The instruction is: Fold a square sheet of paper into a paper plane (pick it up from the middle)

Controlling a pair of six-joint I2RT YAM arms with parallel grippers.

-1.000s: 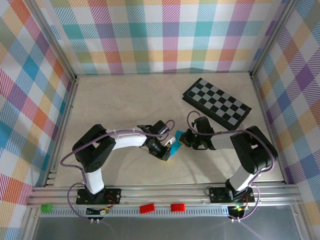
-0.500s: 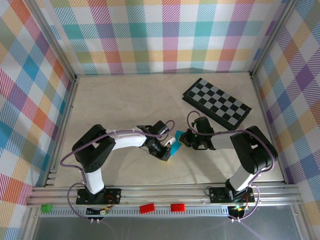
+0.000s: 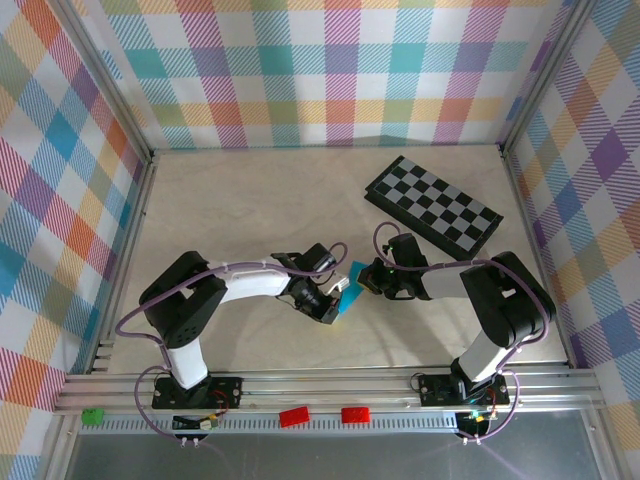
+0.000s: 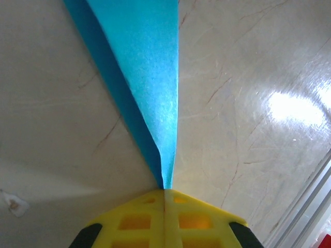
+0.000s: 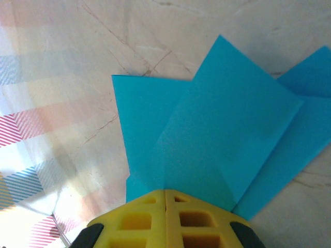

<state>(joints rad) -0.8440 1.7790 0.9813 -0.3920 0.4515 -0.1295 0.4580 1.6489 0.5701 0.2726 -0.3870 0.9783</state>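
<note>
The cyan-blue sheet of paper (image 3: 349, 283) is creased and held just above the table's middle, between the two arms. In the right wrist view the paper (image 5: 217, 129) spreads as overlapping pointed flaps, not as a narrow dart. My right gripper (image 5: 165, 192) is shut on its near edge, yellow fingers (image 5: 199, 219) pressed together. In the left wrist view the paper (image 4: 147, 67) narrows along a fold down into my left gripper (image 4: 165, 190), which is shut on its tip. From above, the left gripper (image 3: 335, 300) and the right gripper (image 3: 367, 280) pinch opposite sides of the paper.
A black-and-grey checkered board (image 3: 433, 205) lies at the back right, clear of both arms. Plaid walls enclose the table on three sides. Two small red pieces (image 3: 294, 416) sit on the front rail (image 3: 400, 385) near the arm bases.
The left arm has shifted slightly and slightly more of the paper shows between the grippers. The right arm has held still.
</note>
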